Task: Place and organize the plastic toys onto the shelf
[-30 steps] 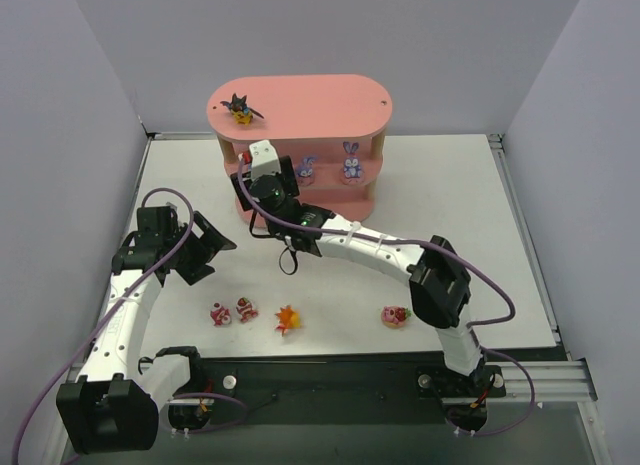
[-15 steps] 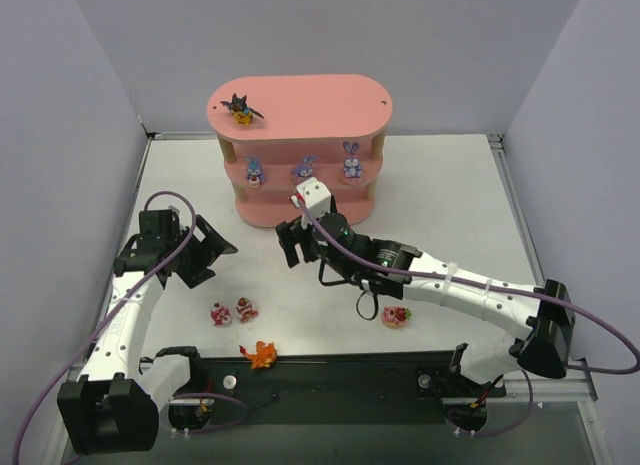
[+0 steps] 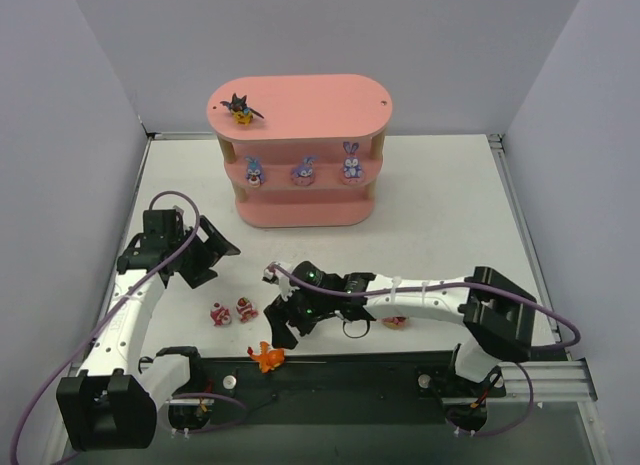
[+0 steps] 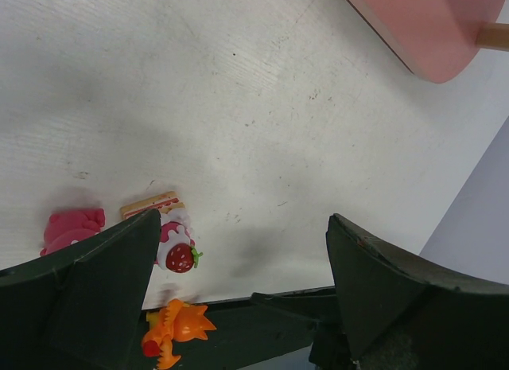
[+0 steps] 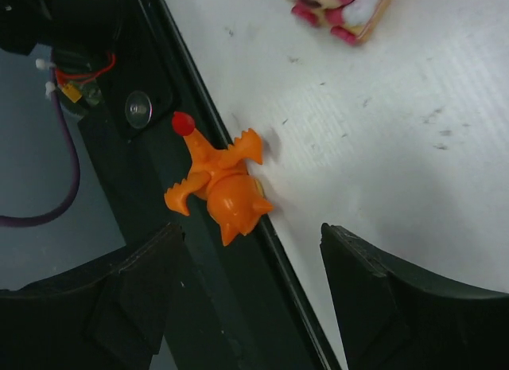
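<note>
The pink shelf point(image 3: 300, 93) stands at the back; its corner shows in the left wrist view point(image 4: 429, 28). A black bat toy point(image 3: 240, 108) sits on its top board. Three purple-blue bunnies point(image 3: 303, 170) stand on the middle tier. The orange toy point(image 3: 266, 356) lies on the black rail at the table's near edge, also in both wrist views point(image 5: 219, 187) point(image 4: 171, 330). Two red-and-white toys point(image 3: 233, 311) lie on the table, both of which point(image 4: 171, 239) show in the left wrist view. A third point(image 3: 395, 322) lies partly hidden under the right arm. My right gripper point(image 3: 283, 330) point(image 5: 250, 290) is open just above the orange toy. My left gripper point(image 3: 218, 260) point(image 4: 238, 290) is open and empty.
The black base rail point(image 3: 350, 370) runs along the near edge. Grey walls point(image 3: 80, 135) close in the left, back and right sides. A purple cable point(image 3: 165, 200) loops by the left arm.
My right arm has pulled back from the shelf to the near edge, leaving a third bunny on the middle tier. The orange toy slid from the table onto the rail.
</note>
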`<state>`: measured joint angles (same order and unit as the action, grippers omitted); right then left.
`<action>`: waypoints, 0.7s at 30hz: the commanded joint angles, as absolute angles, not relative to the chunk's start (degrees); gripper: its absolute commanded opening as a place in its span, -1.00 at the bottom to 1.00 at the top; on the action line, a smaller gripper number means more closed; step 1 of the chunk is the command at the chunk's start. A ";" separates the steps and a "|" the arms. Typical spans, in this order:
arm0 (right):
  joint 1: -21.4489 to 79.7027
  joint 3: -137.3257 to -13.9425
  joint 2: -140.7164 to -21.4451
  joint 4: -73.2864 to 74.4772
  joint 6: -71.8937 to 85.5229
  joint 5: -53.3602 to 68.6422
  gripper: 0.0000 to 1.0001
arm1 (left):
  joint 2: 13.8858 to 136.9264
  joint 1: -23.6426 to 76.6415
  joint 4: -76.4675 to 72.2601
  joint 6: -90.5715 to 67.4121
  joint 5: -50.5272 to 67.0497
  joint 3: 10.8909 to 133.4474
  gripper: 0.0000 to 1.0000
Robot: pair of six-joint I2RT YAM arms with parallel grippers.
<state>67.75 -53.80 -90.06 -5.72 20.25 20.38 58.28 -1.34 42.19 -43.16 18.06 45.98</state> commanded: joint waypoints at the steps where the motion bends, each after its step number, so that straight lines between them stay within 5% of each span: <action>1: 68.99 -55.10 -94.73 -12.21 23.90 30.31 0.42 | 58.88 -0.44 41.04 -42.19 17.84 47.72 0.89; 21: 73.83 -58.44 -105.47 -11.52 28.13 27.78 0.12 | 57.48 2.02 43.33 -41.84 16.26 47.99 0.89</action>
<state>72.53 -54.74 -104.22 -13.67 28.40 30.15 58.94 1.78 42.81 -42.74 17.15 46.22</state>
